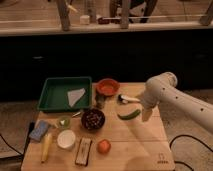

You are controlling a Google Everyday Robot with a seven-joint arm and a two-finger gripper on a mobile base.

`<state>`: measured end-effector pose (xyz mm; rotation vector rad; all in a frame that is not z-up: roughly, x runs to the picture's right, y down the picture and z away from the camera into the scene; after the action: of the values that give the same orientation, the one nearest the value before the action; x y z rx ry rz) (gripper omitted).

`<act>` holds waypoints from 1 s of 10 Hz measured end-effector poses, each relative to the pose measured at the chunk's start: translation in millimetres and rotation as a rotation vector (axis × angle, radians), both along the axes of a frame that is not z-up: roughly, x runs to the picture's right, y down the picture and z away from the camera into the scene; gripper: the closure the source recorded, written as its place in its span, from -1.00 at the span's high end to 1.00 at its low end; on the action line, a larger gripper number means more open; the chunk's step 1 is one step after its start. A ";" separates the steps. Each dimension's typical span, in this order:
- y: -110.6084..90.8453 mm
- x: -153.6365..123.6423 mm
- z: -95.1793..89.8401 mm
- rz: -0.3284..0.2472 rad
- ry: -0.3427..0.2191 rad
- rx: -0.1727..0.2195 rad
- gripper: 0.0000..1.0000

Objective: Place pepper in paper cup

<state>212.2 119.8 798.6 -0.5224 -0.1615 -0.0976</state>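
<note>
The green pepper [129, 115] lies on the wooden table [140, 145], right of centre. The paper cup [66, 139] stands upright near the front left, well away from the pepper. My gripper [145, 114] hangs at the end of the white arm, just right of the pepper and well above the table. The arm reaches in from the right.
A green tray [52, 102] holding a white paper sits at the back left. An orange bowl [107, 86], a small can [100, 101] and a dark bowl [93, 119] stand mid-table. A kiwi half [63, 121], blue sponge [40, 130], banana [46, 146], orange fruit [103, 146] and dark bar [83, 150] lie in front.
</note>
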 end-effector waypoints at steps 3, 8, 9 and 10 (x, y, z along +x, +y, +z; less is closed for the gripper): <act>6.2 -3.2 16.1 -0.008 -0.025 -0.011 0.60; 16.1 -12.4 38.0 -0.023 -0.058 -0.032 0.60; 17.0 -14.6 41.6 -0.027 -0.064 -0.035 0.60; 17.6 -16.8 44.8 -0.031 -0.070 -0.038 0.60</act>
<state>195.4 137.4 843.3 -0.5598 -0.2240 -0.1432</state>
